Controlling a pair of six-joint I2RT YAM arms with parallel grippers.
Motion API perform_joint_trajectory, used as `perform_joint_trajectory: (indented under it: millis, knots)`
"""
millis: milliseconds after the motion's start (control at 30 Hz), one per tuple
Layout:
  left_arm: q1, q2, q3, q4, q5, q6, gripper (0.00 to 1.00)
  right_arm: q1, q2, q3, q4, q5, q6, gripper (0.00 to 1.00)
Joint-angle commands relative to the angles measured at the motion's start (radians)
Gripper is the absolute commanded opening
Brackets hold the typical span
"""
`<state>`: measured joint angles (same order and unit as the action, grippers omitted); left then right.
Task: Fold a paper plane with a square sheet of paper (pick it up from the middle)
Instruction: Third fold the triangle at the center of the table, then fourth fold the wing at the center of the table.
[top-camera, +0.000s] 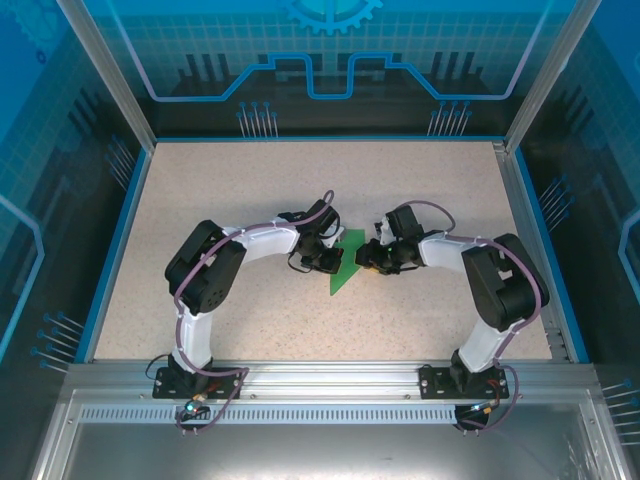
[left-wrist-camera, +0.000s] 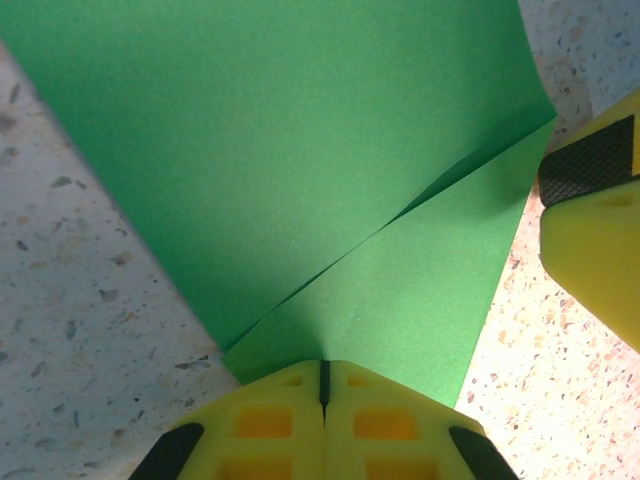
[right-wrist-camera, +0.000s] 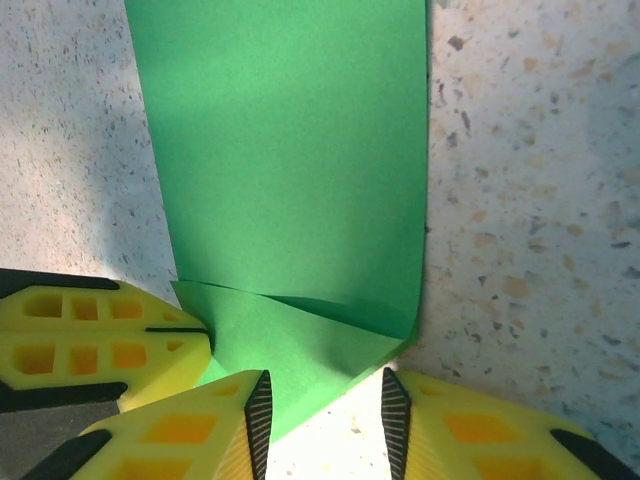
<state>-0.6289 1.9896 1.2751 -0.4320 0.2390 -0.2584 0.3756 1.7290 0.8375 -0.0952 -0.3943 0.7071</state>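
The green sheet of paper (top-camera: 343, 277) lies creased into a triangular wedge on the table between both grippers, its point toward the near edge. In the left wrist view the paper (left-wrist-camera: 300, 150) shows a diagonal crease with one flap overlapping. My left gripper (left-wrist-camera: 322, 372) is shut, its tips resting on the paper's near edge; it also appears as a yellow gripper (right-wrist-camera: 205, 335) touching the paper's left side. My right gripper (right-wrist-camera: 325, 425) stands open, and a folded corner of the paper (right-wrist-camera: 300, 360) lies between its fingers (right-wrist-camera: 258, 420). One right finger (left-wrist-camera: 590, 220) sits beside the paper's right corner.
The speckled beige table (top-camera: 250, 190) has a blue rim and dark, blue-patterned enclosure walls on the left, right and far sides. Both arms bend inward, with the left gripper (top-camera: 327, 260) and the right gripper (top-camera: 367, 258) close together at the table's centre. A metal rail (top-camera: 320, 385) runs along the near edge.
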Motion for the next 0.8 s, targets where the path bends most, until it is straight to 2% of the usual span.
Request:
perform_joint_trajectory:
  millis: [0,500,767]
  knots:
    - [0.007,0.037,-0.022,-0.006,-0.027,0.017,0.04,0.016,0.023,0.036,-0.002,-0.025,-0.005,0.37]
    - [0.009,0.031,-0.018,0.007,-0.002,0.001,0.04,0.027,-0.019,-0.006,0.111,-0.113,0.064,0.31]
    - [0.011,0.008,-0.013,0.009,0.020,-0.008,0.05,0.048,-0.017,-0.003,0.108,-0.090,0.068,0.21]
